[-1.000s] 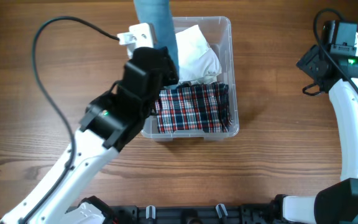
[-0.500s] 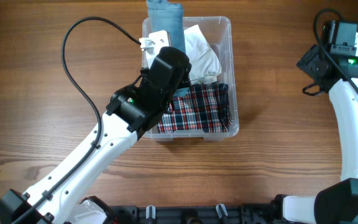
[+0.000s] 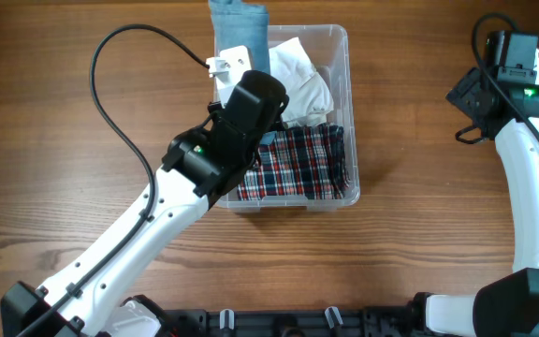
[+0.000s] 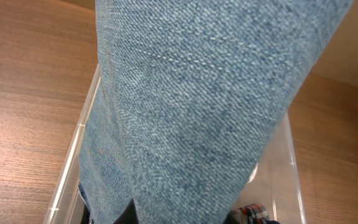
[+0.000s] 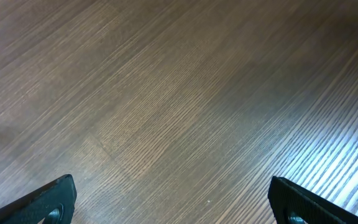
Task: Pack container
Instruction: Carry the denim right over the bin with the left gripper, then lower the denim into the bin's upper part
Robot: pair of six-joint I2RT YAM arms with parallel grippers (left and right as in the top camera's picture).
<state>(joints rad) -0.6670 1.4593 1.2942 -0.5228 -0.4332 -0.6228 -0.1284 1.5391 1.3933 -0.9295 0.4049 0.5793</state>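
Observation:
The container [image 3: 349, 112] is a clear plastic bin at the table's far middle, with a plaid cloth [image 3: 293, 164] in its near half and a white cloth [image 3: 298, 80] at its far right. My left gripper [image 3: 242, 79] hangs over the bin's far left part, shut on a blue denim garment [image 3: 239, 26] that drapes past the far rim. In the left wrist view the denim [image 4: 197, 106] fills the frame and hides the fingers; the bin's rim [image 4: 73, 155] and a corner of plaid [image 4: 253, 214] show beside it. My right gripper [image 5: 173, 208] stands open over bare wood, far right [image 3: 513, 47].
A black cable [image 3: 110, 84] loops from the left wrist over the table to the left of the bin. The right arm [image 3: 531, 187] runs along the right edge. A dark rail [image 3: 279, 323] lines the near edge.
My left arm has lowered over the bin with the denim in its grip, and the garment now hangs at the bin's far left. The right arm has not moved.

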